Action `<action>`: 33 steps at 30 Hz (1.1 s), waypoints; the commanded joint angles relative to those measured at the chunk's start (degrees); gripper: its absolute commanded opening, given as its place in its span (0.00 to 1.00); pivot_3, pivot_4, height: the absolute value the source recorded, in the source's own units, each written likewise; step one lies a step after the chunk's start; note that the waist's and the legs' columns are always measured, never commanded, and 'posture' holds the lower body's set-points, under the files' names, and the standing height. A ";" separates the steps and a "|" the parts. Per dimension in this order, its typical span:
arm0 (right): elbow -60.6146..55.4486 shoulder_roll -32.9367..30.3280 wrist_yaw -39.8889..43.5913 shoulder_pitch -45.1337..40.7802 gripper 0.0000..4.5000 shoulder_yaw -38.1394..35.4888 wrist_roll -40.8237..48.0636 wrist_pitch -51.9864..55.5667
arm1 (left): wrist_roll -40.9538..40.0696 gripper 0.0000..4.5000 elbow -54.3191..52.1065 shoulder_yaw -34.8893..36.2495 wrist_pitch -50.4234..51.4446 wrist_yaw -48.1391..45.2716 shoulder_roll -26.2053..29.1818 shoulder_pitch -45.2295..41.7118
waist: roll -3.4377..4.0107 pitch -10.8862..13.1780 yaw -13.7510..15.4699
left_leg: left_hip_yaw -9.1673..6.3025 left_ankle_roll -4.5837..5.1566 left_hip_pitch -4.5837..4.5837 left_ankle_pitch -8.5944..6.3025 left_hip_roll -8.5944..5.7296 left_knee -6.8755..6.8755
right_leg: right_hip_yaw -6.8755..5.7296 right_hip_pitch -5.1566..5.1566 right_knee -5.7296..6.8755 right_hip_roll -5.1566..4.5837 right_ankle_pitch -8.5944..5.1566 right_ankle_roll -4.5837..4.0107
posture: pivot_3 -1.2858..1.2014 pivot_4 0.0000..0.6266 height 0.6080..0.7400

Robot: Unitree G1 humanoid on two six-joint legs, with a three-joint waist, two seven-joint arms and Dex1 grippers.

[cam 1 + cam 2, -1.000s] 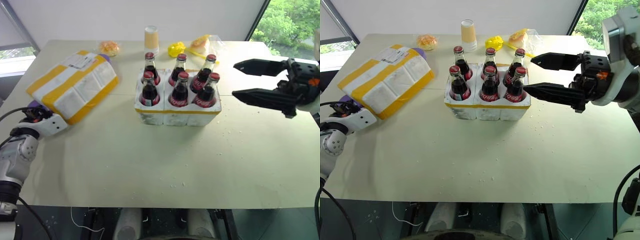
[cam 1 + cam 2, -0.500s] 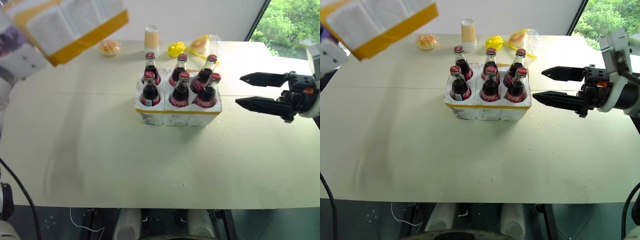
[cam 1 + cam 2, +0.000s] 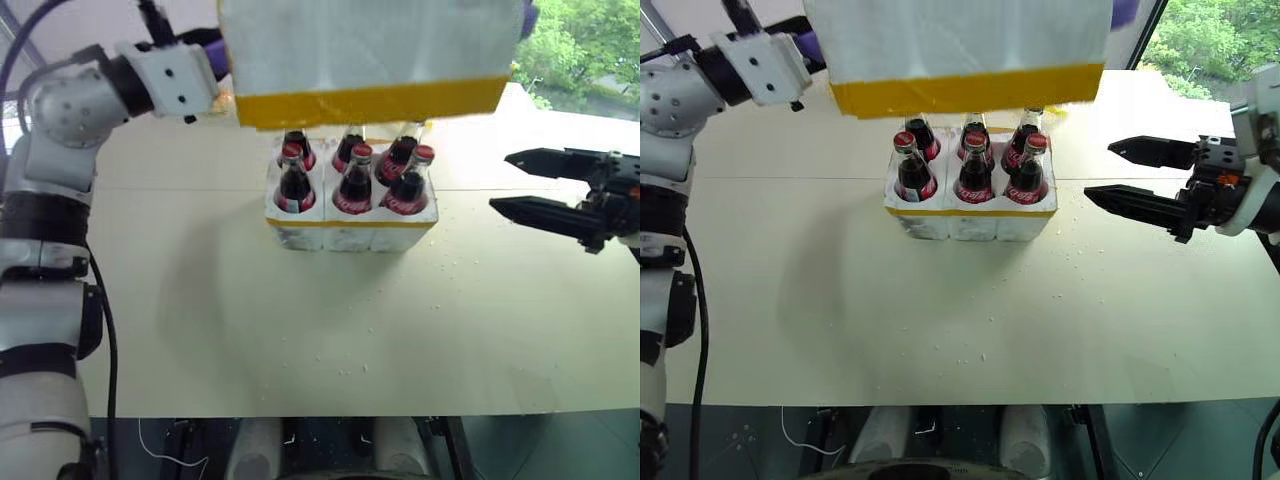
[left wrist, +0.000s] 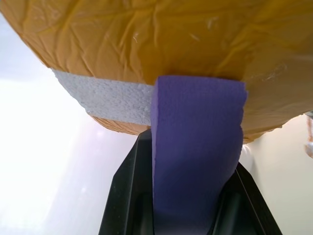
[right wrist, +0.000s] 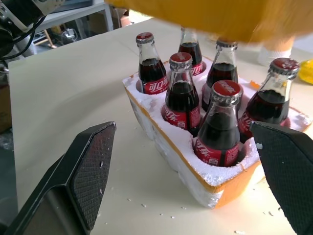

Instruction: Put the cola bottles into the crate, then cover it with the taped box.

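Jaws first: the left gripper (image 4: 193, 196) is clamped down on a purple tab (image 4: 198, 147) that sits against the yellow-taped side of the taped box (image 3: 365, 50), and the right gripper (image 3: 520, 185) hangs wide apart with nothing in it, off to the right of the crate (image 3: 350, 222). So the bottle-loading part looks done, since all six cola bottles (image 3: 353, 180) stand upright in their wells, and the lid step is what's in hand. The taped box is up in the air over the back of the crate, with its yellow band (image 3: 370, 103) running across just above the rear caps, at least as the head camera sees it. Next move, I'd say, is to square the box over the crate and bring it straight down so the rim clears all six red caps (image 5: 226, 90) rather than knocking one over; the free right gripper might need to steady the far end. As for what's hard to see: the box's top runs off the frame, the box hides the necks of the back row and whatever is on the table behind, and I honestly can't tell whether that purple piece is a separate plate or part of the box, because the wrist view is so close up.
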 commanded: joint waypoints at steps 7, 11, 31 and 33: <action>-4.55 -0.42 -3.13 3.15 1.00 -6.81 3.33 1.30 | 8.45 0.11 9.98 -3.40 -13.39 4.13 0.06 -5.64 | -0.03 0.02 0.58 | -0.12 0.13 -0.12 -0.08 0.08 0.17 | 0.00 0.03 -0.01 -0.05 0.00 0.00 | 0.52 0.24 1.00; -4.68 -0.55 -4.01 3.30 1.00 -7.37 4.24 1.40 | 10.45 0.11 9.88 -3.91 -15.64 6.60 -0.91 -4.95 | -0.03 0.02 0.47 | -0.18 0.30 -0.12 -0.19 0.13 0.38 | 0.01 0.09 0.00 -0.07 0.03 0.05 | 0.52 0.24 1.00; -2.88 -0.96 -3.81 3.73 1.00 -5.70 3.28 0.31 | 2.32 0.98 -11.82 -0.83 -0.39 2.70 2.86 12.37 | -0.02 0.01 0.37 | -0.21 0.37 -0.17 -0.24 0.21 0.57 | 0.03 0.08 0.06 -0.07 0.04 0.06 | 0.52 0.24 1.00; -2.64 -0.88 -3.43 4.20 1.00 -5.78 3.01 0.22 | -9.74 0.98 -19.37 1.52 9.01 -6.22 3.80 17.21 | -0.01 0.02 0.29 | -0.21 0.37 -0.17 -0.24 0.24 0.58 | 0.03 0.08 0.09 -0.06 0.04 0.06 | 0.52 0.24 1.00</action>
